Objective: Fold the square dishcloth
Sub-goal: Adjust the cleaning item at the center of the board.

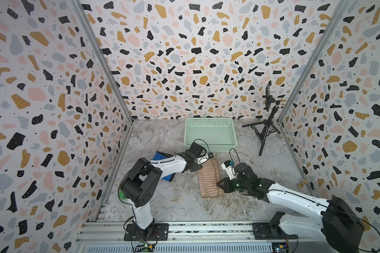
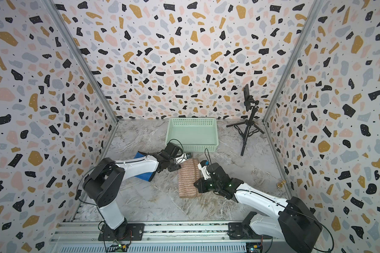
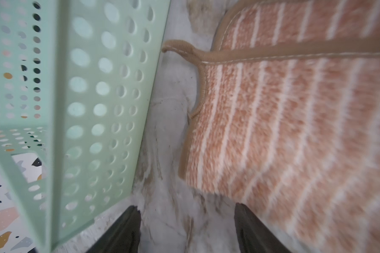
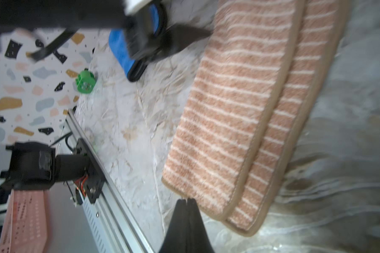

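Note:
The dishcloth (image 1: 208,179) (image 2: 188,179), peach with thin white stripes and a tan hem, lies folded in half as a long strip on the marble table. Its two layers sit slightly offset in the right wrist view (image 4: 239,109). My left gripper (image 1: 196,167) (image 2: 173,168) hovers by the strip's far left end, open (image 3: 188,210), with only bare marble between its fingers and the cloth (image 3: 294,131) beside one finger. My right gripper (image 1: 218,183) (image 2: 195,183) is shut (image 4: 187,199), its tips in the air above the cloth's near right part, with nothing held.
A mint perforated basket (image 1: 211,147) (image 2: 192,149) (image 3: 97,109) stands just behind the cloth. A blue cloth (image 1: 160,156) (image 4: 119,50) lies under the left arm. A black tripod holding a phone (image 1: 266,129) stands back right. A small brass object (image 1: 302,183) is by the right wall.

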`<state>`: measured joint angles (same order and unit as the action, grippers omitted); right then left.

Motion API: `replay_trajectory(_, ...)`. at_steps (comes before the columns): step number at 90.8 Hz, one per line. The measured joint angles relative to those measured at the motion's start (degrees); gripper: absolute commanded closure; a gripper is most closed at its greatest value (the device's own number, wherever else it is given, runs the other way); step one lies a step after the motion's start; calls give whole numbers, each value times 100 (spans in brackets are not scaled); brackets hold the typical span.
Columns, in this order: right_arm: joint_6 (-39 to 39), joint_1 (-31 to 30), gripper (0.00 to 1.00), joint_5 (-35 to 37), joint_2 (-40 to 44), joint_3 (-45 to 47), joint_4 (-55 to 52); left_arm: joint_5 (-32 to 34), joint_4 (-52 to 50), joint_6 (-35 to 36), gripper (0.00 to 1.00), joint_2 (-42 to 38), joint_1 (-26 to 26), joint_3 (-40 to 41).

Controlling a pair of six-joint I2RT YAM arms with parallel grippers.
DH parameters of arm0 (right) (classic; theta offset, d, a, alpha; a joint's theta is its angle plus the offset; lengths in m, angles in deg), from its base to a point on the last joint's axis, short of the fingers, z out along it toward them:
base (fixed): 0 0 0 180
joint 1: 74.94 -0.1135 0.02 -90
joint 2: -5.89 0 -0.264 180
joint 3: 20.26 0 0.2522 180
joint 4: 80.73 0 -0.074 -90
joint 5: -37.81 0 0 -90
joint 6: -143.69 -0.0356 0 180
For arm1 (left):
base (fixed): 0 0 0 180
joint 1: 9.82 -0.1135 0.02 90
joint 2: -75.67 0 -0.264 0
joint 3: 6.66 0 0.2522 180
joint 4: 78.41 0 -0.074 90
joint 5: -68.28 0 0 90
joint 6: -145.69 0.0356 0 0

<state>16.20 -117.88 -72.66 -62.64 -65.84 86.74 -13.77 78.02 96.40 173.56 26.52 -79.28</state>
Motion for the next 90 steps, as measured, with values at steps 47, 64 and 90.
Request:
replay_trajectory(47, 42, 719, 100, -398, -4061, -2446, 1167, -1749, -2046, 179, 33, -2551, 1080, 1445)
replay_trajectory(64, -35, 879, 100, -227, -4105, -2181, 1513, -1784, -1893, 184, 33, -2020, 1668, 1405)
replay_trajectory(90, -173, 896, 100, -7, -3930, -1722, 2050, -1460, -1585, 293, 40, -824, 2164, 883)
